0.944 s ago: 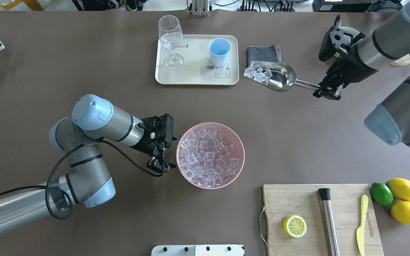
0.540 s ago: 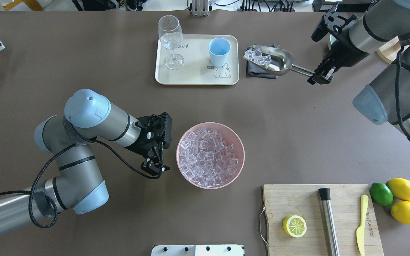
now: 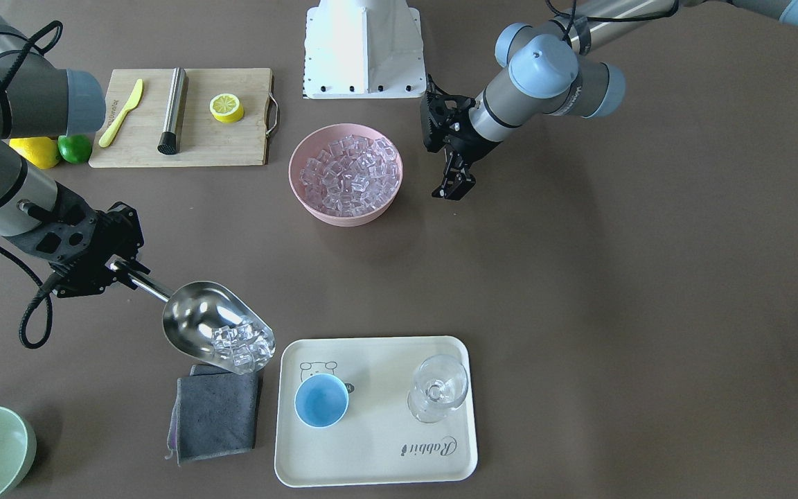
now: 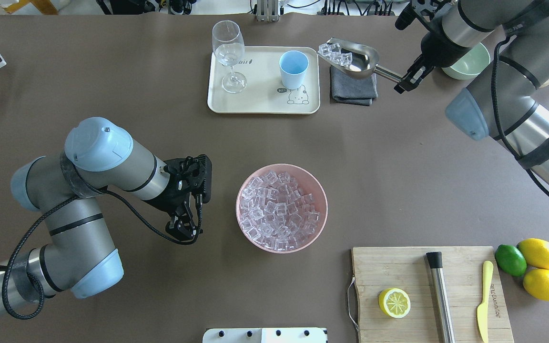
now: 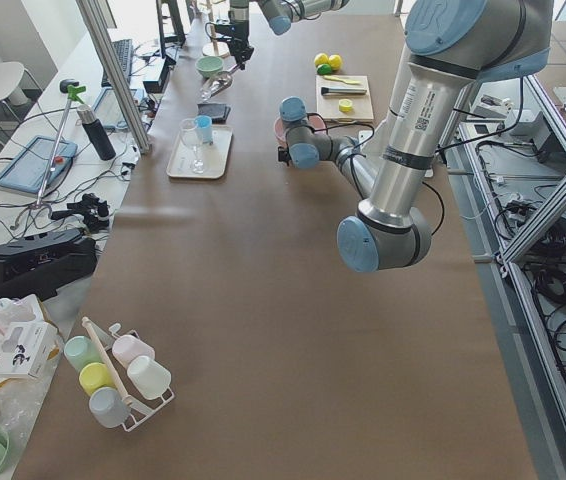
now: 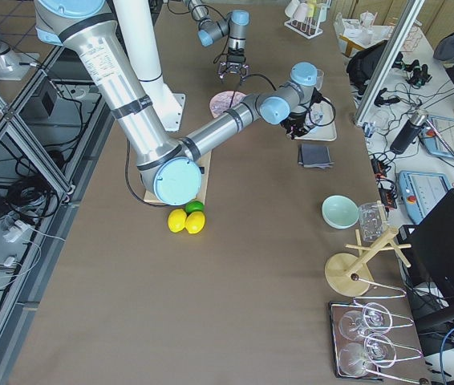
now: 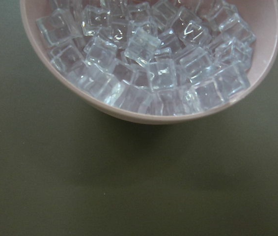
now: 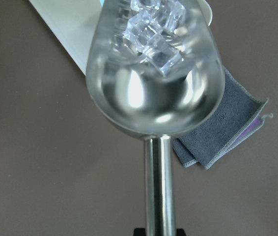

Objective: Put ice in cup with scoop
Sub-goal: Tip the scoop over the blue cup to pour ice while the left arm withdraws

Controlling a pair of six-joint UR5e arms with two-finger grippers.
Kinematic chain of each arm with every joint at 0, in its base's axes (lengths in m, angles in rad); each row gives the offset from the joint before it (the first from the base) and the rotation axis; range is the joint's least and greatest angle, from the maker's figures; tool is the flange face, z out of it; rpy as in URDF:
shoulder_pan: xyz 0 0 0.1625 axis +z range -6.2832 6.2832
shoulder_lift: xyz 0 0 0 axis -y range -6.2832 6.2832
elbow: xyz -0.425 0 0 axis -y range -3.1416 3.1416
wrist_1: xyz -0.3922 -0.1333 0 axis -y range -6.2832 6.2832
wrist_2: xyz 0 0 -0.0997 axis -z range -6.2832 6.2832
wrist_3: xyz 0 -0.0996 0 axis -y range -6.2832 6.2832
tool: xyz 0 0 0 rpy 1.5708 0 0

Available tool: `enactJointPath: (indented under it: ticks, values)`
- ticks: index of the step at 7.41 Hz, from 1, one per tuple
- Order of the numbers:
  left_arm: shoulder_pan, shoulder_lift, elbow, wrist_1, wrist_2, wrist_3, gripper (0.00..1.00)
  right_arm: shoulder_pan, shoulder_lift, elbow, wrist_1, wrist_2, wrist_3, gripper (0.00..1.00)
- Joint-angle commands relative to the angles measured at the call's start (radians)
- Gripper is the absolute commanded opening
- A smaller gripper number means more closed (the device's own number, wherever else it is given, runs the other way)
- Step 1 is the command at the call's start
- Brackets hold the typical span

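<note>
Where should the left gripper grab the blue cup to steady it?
Probably the cup wall near the rim, from the robot's side: it stands upright and open, the glass stands on its left, and the scoop hangs at its right.

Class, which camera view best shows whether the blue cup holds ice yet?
Front-facing: it looks down into the cup, whose bottom is bare. Overhead sees its inside aslant; side views show it tiny; left wrist misses it; right wrist, unclear.
</note>
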Motion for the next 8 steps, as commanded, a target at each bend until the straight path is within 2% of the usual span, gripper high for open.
enactJointPath:
  ticks: [1,3,5,8]
  values:
    - [0.002,-0.004,-0.088,0.274,0.106,0.120,0.98,-0.001,0.116,-0.066,-0.086,-0.041,0.035,0.00]
    - [-0.012,0.003,-0.086,0.345,0.144,0.164,0.98,-0.010,0.159,-0.094,-0.127,-0.080,0.031,0.00]
    - [-0.143,0.006,-0.071,0.390,0.125,0.164,0.98,-0.071,0.213,-0.103,-0.238,-0.161,-0.014,0.00]
    - [-0.380,0.009,-0.071,0.538,-0.026,0.164,0.98,-0.082,0.247,-0.093,-0.370,-0.171,-0.150,0.00]
